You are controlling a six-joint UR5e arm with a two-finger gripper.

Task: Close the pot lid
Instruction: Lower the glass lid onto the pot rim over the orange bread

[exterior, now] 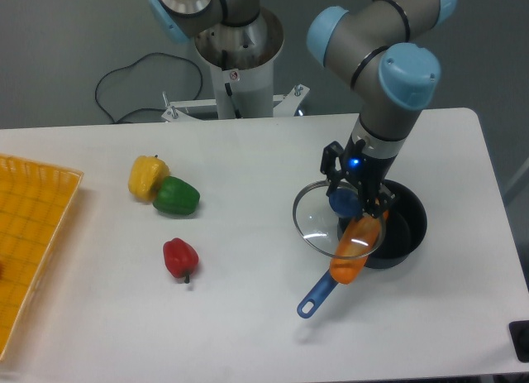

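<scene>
White table (248, 317) carried a yellow tray (33, 234) at its left edge, three peppers (165, 197) left of centre, and open room in front. Right of centre, the gripper (349, 203) was clamped on the blue knob of the lid (318, 226), held tilted just left of the pot (405, 226). An orange bread-like item (354, 255) lay across the pot's near rim, under the lid's edge. Lowered there, the lid would likely catch on it and sit crooked.
</scene>
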